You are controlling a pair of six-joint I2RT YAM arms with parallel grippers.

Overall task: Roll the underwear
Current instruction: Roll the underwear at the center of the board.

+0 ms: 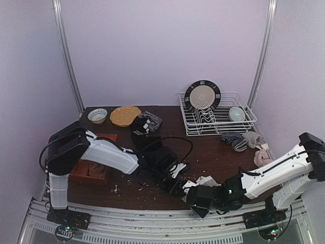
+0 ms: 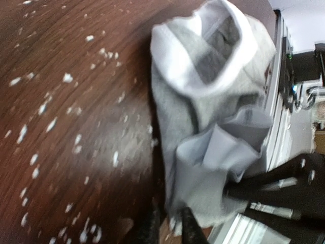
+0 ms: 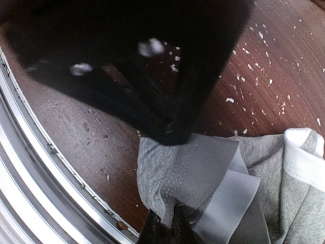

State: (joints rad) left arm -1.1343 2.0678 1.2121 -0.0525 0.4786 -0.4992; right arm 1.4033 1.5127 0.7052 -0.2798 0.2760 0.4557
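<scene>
The light grey underwear with a white waistband lies crumpled near the table's front edge. It also shows in the left wrist view and the right wrist view. My left gripper is shut on one edge of it. My right gripper is shut on a stitched hem at its near corner. The two grippers sit close together, and the left one is the dark blur over the cloth. A black garment lies behind the left arm. A tan-brown piece lies at the left.
A white dish rack at the back right holds a plate and a bowl. A yellow plate and a small bowl stand at the back left. A striped sock and pale cloths lie at the right. White crumbs dot the table. The metal front rail is close by.
</scene>
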